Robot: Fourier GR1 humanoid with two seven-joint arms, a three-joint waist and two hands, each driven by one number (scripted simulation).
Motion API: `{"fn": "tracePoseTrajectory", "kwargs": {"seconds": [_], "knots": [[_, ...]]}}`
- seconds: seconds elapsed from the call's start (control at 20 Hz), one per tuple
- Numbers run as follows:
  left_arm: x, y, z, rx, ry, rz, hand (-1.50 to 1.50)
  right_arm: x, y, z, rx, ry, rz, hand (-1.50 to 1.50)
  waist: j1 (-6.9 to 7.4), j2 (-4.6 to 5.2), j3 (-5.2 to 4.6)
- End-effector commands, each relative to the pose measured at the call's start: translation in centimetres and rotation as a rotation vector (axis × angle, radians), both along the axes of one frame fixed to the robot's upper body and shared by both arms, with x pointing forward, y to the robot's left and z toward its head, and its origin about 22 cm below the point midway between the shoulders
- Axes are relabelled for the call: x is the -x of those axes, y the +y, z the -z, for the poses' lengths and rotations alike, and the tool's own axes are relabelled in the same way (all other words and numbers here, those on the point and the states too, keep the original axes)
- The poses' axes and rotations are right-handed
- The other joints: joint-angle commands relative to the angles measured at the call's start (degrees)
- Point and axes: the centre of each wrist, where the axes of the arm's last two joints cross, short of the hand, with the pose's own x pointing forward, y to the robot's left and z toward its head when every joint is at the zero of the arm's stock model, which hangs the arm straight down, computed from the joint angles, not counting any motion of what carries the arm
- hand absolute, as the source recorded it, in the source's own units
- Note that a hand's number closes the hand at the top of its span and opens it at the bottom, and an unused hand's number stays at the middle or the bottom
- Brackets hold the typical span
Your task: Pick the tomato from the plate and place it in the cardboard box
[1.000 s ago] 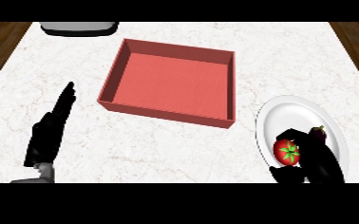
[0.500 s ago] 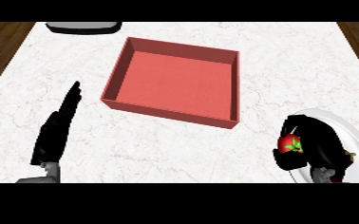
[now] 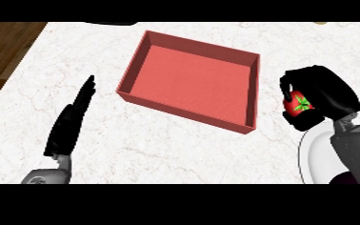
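While the white marble counter (image 3: 175,143) holds the big red square cardboard box (image 3: 193,81) and round white plate (image 3: 313,158), the black right hand (image 3: 325,93) curls round the small red tomato (image 3: 296,106) just beside the box, holding its sides, which are likely soft and squashy.

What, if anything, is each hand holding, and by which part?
The right hand holds the tomato, fingers curled round its body; the left hand holds nothing.

The left hand (image 3: 69,128) is matt black, long and slim. The right hand (image 3: 325,91) is black too, glossier. Grey forearms (image 3: 45,176) follow, seemingly with rounded wrists.
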Motion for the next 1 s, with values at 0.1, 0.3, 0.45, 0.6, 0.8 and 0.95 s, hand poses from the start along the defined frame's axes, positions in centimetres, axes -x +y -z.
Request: {"fn": "tracePoseTrajectory", "kwargs": {"seconds": [0.1,0.3,0.45,0.6,0.8,0.95], "knots": [[-0.5,0.0,-0.1,-0.018,0.010,-0.008,0.00,-5.4,-3.7,-5.5,-0.143,-0.067,-0.238,1.50,-1.18,-0.21,-0.02],[-0.4,0.2,0.0,-0.006,0.019,-0.022,0.00,-7.5,-2.0,-5.9,-0.425,-0.074,-0.430,1.50,-1.60,-0.52,-0.04],[-0.1,1.4,-0.8,-0.017,0.013,-0.041,0.00,-9.2,-2.1,-7.6,-0.566,-0.048,-0.529,1.50,-1.83,-0.84,-0.10],[0.1,0.2,0.5,-0.008,0.042,-0.061,0.00,-11.0,-1.2,-9.5,-0.613,-0.026,-0.631,1.50,-3.65,-1.09,-0.20],[0.4,0.6,1.1,-0.011,0.040,-0.069,0.00,-12.7,2.2,-11.1,-0.655,0.012,-0.706,1.50,-5.00,-1.49,-0.25],[0.3,0.9,0.7,-0.012,0.030,-0.104,0.00,-12.9,7.4,-11.7,-0.650,0.030,-0.712,1.50,-5.85,-1.82,-0.26]]}}
